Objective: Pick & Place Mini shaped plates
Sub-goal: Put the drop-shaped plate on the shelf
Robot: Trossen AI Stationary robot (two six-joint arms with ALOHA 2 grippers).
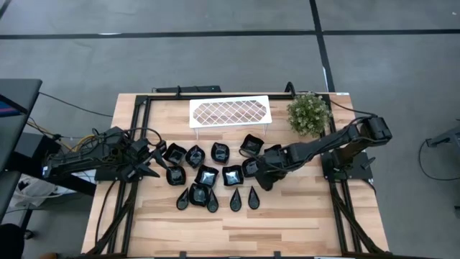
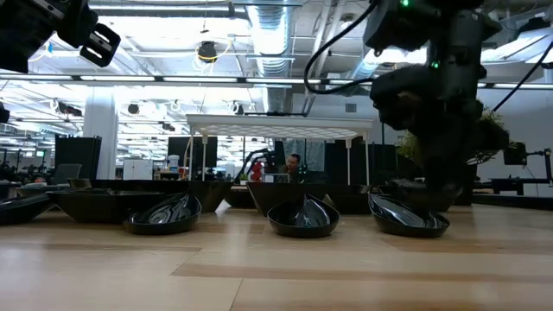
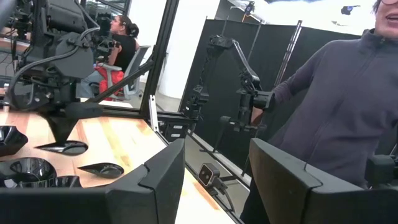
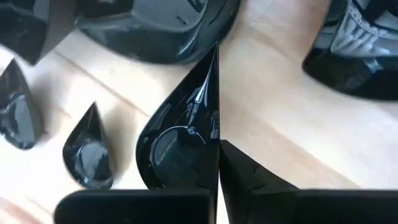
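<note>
Layout of the counter (image 1: 287,223), referenced to the lattice tray (image 1: 228,112).

The lattice tray stands at the far middle of the counter. The plant (image 1: 309,114) stands just beside the tray, on the right arm's side. The mini shaped plates (image 1: 208,175) lie in a cluster in front of the tray, near the counter's middle; the squarish ones form the rows nearer the tray, the teardrop ones (image 1: 236,200) the row farthest from it. The left gripper (image 1: 147,164) sits at the cluster's edge on the left arm's side of the tray. The right gripper (image 1: 264,181) sits at the cluster's opposite edge, down among the plates there.
</note>
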